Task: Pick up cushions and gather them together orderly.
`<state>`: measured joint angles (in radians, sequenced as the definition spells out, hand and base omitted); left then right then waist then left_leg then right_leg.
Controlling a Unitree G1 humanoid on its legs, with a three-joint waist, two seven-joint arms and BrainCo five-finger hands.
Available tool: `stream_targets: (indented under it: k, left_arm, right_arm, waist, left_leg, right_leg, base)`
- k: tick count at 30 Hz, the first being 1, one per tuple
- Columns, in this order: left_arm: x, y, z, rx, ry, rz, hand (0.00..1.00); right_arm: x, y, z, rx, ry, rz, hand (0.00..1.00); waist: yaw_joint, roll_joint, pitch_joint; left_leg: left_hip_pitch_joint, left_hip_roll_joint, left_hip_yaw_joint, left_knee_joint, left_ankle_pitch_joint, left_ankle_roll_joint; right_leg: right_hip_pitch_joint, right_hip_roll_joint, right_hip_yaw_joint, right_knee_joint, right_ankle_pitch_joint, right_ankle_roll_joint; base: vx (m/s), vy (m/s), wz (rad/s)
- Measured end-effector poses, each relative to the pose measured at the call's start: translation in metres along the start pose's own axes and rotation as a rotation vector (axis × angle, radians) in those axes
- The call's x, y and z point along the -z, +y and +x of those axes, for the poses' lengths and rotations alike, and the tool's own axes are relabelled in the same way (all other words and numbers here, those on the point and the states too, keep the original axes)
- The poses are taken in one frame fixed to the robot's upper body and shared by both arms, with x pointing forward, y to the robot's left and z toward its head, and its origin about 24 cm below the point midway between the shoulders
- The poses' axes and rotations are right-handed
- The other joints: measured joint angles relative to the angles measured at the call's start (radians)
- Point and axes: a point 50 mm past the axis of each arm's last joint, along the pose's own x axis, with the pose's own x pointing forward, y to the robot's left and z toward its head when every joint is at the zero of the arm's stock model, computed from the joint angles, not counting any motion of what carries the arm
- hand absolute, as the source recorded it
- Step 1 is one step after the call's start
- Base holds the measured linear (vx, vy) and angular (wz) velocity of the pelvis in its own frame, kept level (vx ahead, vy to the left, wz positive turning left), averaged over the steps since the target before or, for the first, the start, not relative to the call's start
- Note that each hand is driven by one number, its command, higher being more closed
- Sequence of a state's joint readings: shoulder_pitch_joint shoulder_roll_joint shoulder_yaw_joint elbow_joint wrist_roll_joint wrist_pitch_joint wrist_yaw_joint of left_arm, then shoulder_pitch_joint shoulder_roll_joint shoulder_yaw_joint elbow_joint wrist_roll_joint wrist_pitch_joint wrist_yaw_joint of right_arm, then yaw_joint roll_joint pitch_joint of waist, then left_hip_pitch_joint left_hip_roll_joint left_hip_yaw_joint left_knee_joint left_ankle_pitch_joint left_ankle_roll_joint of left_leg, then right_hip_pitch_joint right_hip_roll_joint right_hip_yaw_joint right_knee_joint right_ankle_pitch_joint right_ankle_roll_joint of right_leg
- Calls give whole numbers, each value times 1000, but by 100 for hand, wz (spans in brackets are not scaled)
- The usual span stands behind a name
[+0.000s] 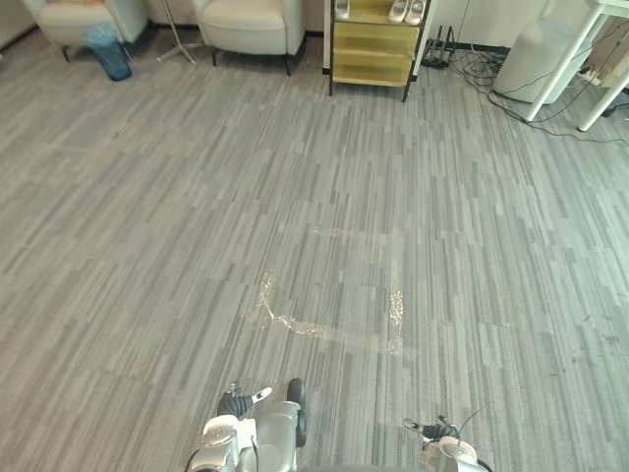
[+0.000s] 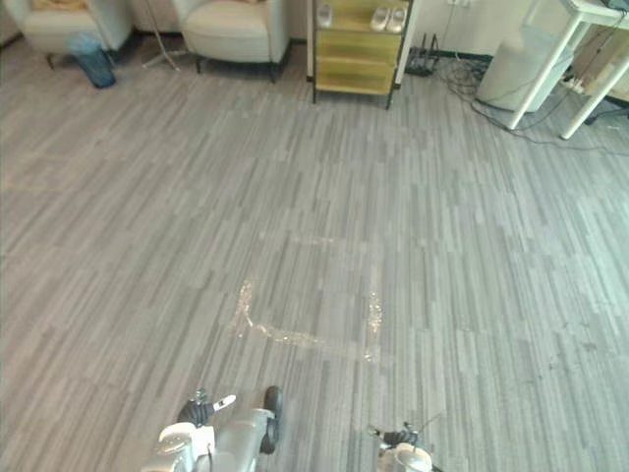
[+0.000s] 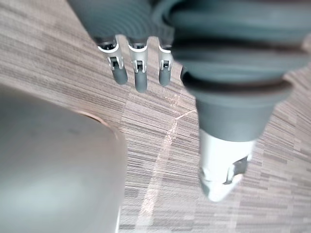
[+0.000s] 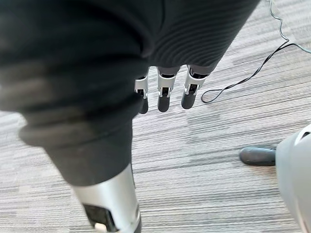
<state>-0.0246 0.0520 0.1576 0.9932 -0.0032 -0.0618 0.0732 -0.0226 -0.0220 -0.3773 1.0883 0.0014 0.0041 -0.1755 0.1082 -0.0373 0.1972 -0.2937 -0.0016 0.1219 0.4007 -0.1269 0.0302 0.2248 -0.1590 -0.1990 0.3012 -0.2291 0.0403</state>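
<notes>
Two robot hands hang low over the floor (image 1: pixel 324 197), fingers straight and apart, nothing held: left robot hand (image 3: pixel 138 73), right robot hand (image 4: pixel 165 94). Likely cushion (image 2: pixel 57 5): a tan patch on the seat of an armchair (image 1: pixel 69 29), far ahead and well left of the left robot hand. Too small to confirm; long axis unreadable. Judgement: the left robot hand is nearer, so walk up before any reach.
</notes>
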Motion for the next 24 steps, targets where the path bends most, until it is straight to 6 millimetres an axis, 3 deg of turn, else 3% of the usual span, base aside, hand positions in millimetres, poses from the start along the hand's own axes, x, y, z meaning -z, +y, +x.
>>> stream_targets:
  k: [1,2,3,5,7,9,10,11,12,13,14,15,16,17,18,20,21,24]
  left_arm:
    - [1,2,0,1,6,13,0]
    - [3,1,0,5,15,30,0]
    - [7,4,0,4,36,51,0]
    - [15,8,-2,-7,58,54,0]
    - [18,10,-3,-13,67,55,0]
    - [22,9,-5,-11,79,50,0]
    - [24,10,-6,-13,84,49,0]
    - [27,11,-6,-16,92,47,0]
    - [29,13,-7,-22,97,42,0]
    - [31,15,-8,-31,107,33,0]
    - [36,7,-9,-25,123,-3,0]
    - [39,3,-11,-19,131,-21,0]
    - [39,-5,-11,-8,133,-48,0]
    - [39,-7,-11,-7,132,-63,0]
    - [36,-9,-11,-5,124,-79,0]
    - [28,-9,-10,-5,84,-79,0]
    - [25,-7,-9,-8,71,-69,0]
    - [20,-7,-8,-2,50,-48,0]
  right_arm:
    - [2,0,0,-1,5,4,0]
    - [4,0,-1,-4,10,4,0]
    - [9,-1,-2,-5,24,3,0]
    - [8,-3,-2,-7,11,5,0]
    - [5,-1,-1,-14,2,5,0]
    - [-6,1,0,-20,-30,6,0]
    - [-7,2,0,-22,-34,7,0]
    - [-6,1,0,-20,-32,8,0]
    - [-3,0,0,-14,-20,10,0]
    - [2,-4,0,-7,-5,15,0]
    - [0,-12,1,12,-13,5,0]
    - [0,-14,1,17,-13,4,0]
    - [-1,-15,1,23,-19,12,0]
    - [-3,-16,1,24,-29,13,0]
    - [-4,-16,0,23,-39,11,0]
    - [0,-13,-1,18,-31,-1,0]
    - [0,-11,-1,16,-29,-1,0]
    - [-3,-4,-1,6,-36,31,0]
  waist:
    - [-2,-2,0]
    - [-5,-5,1]
    - [-15,-8,2]
    - [-24,0,5]
    - [-31,-1,4]
    - [-47,21,10]
    - [-52,27,7]
    - [-55,23,4]
    - [-55,12,-3]
    - [-58,-5,-17]
    - [-53,42,-34]
    - [-52,55,-48]
    - [-58,86,-47]
    - [-62,100,-47]
    - [-62,118,-36]
    - [-46,106,-25]
    - [-43,98,-23]
    - [-41,87,-23]
  left_leg:
    - [48,-11,-3,-2,-41,4]
    - [85,-19,-6,-12,-61,8]
    - [153,-30,-14,-28,-87,11]
    - [265,-30,-14,-86,-102,13]
    - [356,-18,-19,-147,-104,12]
    - [422,25,-25,-198,-109,3]
    - [432,36,-24,-207,-116,-9]
    - [448,42,-28,-215,-137,-40]
    - [463,38,-41,-213,-160,-53]
    - [481,35,-71,-198,-200,-70]
    - [486,79,-88,-172,-213,-82]
    - [466,90,-96,-128,-213,-82]
    - [398,124,-108,40,-214,-85]
    - [353,143,-106,145,-205,-90]
    - [265,190,-99,360,-143,-82]
    - [158,248,-60,591,-143,-81]
    - [127,251,-42,605,-150,-90]
    - [39,223,10,387,-172,-92]
  right_leg:
    - [-89,-33,26,240,46,60]
    - [-158,-55,50,413,86,95]
    - [-248,-80,49,628,74,86]
    - [-335,-87,9,709,7,49]
    - [-403,-72,-54,594,-53,18]
    - [-472,-5,-69,297,-36,18]
    - [-480,23,-55,180,5,24]
    - [-492,49,-14,35,95,20]
    - [-499,57,27,-2,163,16]
    - [-501,64,71,8,252,-29]
    - [-499,89,36,54,205,-36]
    - [-495,99,29,56,172,-46]
    - [-452,112,-16,41,136,-57]
    - [-432,124,-30,31,123,-61]
    - [-370,146,-53,7,100,-79]
    - [-261,163,-73,-24,57,-99]
    - [-226,159,-81,-42,49,-97]
    - [-137,154,-88,-131,49,-81]
  base:
    - [460,153,-9]
    - [459,122,5]
    - [475,82,11]
    - [520,50,5]
    - [460,-59,10]
    - [488,-142,19]
    - [397,-138,25]
    - [310,-122,33]
    - [426,-228,56]
    - [484,-291,54]
    - [593,-350,49]
    - [572,-335,51]
    - [453,-276,56]
    - [428,-269,69]
    - [330,-184,46]
    - [393,-177,30]
    - [418,-188,19]
    - [334,-79,2]
